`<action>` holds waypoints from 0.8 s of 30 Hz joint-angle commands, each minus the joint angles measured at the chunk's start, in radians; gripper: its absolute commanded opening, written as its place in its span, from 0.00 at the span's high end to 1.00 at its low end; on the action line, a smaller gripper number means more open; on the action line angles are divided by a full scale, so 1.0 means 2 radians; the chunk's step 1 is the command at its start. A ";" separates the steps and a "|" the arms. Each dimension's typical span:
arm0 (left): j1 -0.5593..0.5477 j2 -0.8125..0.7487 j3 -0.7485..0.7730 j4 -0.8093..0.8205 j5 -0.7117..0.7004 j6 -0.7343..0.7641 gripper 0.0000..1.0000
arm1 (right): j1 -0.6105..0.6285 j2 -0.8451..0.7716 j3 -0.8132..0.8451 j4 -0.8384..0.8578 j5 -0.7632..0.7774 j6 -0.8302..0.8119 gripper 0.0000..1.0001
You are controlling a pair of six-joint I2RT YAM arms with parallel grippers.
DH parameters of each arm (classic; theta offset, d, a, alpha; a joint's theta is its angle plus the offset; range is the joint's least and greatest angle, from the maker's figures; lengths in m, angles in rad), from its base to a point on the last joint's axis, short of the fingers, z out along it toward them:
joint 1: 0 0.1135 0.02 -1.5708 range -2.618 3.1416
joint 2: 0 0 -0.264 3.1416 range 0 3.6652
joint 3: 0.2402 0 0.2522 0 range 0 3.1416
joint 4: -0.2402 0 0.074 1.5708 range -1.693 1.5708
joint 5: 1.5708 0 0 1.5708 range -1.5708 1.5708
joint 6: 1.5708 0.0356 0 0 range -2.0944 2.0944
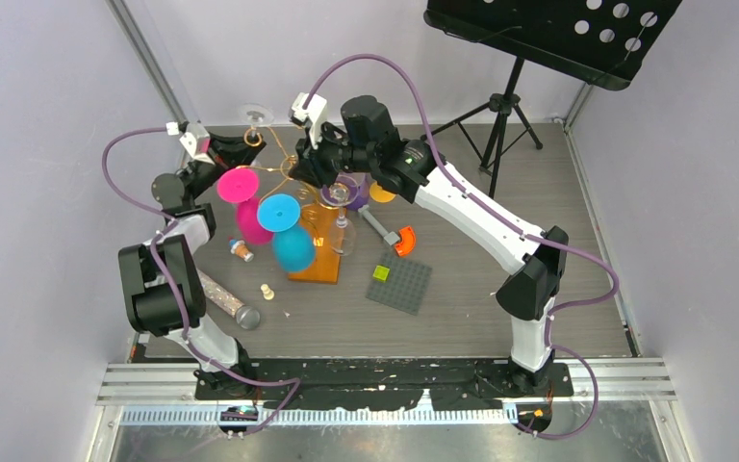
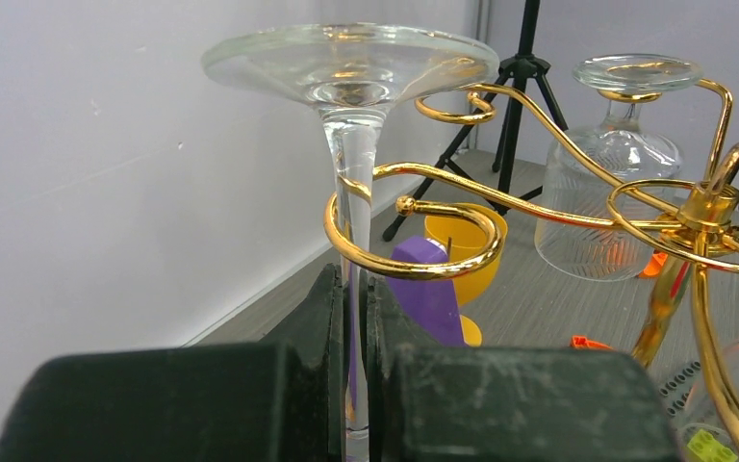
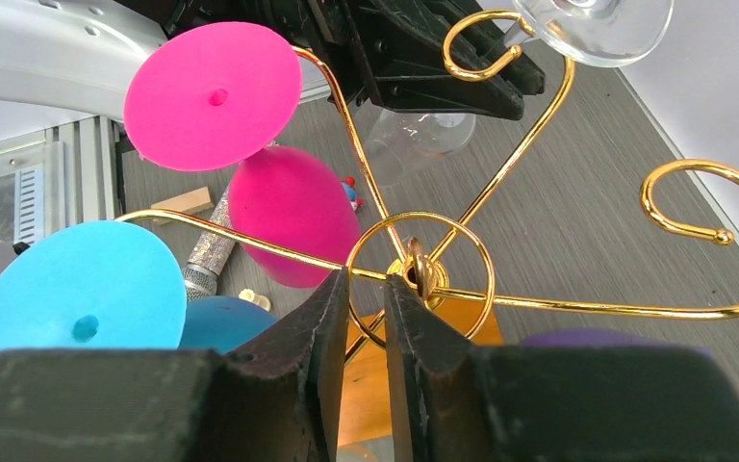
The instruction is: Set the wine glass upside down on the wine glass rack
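Obs.: the left claw (image 2: 354, 289) is clamped tight on the stem of the clear wine glass (image 2: 349, 164). The glass is inverted, with its flat foot uppermost and its stem upright. The grip sits low on the stem, and the bowl is hidden beneath the claw.

The stem stands inside the curl of one scroll arm of the wine glass rack (image 2: 702, 207), with the gold wire wrapping round it just above the fingertips. The foot rides well above that curl, apart from the wire.

The rack's orange base rests on the worktop (image 1: 500, 298), left of the middle. The arm with the clear glass reaches toward the far left corner.

The right claw (image 3: 366, 279) hangs over the rack's hub. Its jaws are a narrow slit apart and a gold wire crosses behind the slit. The ring finial sits just at one fingertip. I cannot tell whether the claw pinches anything.

On other arms, a pink glass (image 3: 214, 96) and a blue glass (image 3: 77, 289) both hang foot up. A ribbed clear glass (image 2: 608, 188) hangs foot up on a further arm.

Loose items:
- A grey studded baseplate (image 1: 399, 285) lies near the middle of the worktop, with a yellow-green brick (image 1: 381, 272) at its corner.
- A glitter tube (image 1: 226, 300) lies toward the left edge.
- A black music stand (image 1: 553, 38) is at the far edge, right side.
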 commanded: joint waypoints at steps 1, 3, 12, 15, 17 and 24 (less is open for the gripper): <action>0.007 -0.023 -0.002 0.034 -0.042 0.012 1.00 | -0.001 -0.009 0.003 0.014 0.008 -0.005 0.73; 0.006 -0.026 -0.003 0.034 -0.042 0.013 1.00 | -0.001 -0.010 0.003 0.014 0.008 -0.006 0.73; 0.007 -0.058 -0.033 0.034 -0.018 0.023 1.00 | -0.001 -0.009 0.003 0.014 0.008 -0.007 0.73; 0.007 -0.068 -0.039 0.034 -0.016 0.025 1.00 | -0.001 -0.009 0.003 0.014 0.007 -0.007 0.73; 0.007 -0.073 -0.042 0.034 -0.011 0.025 1.00 | -0.001 -0.009 0.003 0.015 0.007 -0.007 0.73; 0.007 -0.086 -0.066 0.034 -0.013 0.036 1.00 | -0.001 -0.011 0.001 0.015 0.009 -0.008 0.73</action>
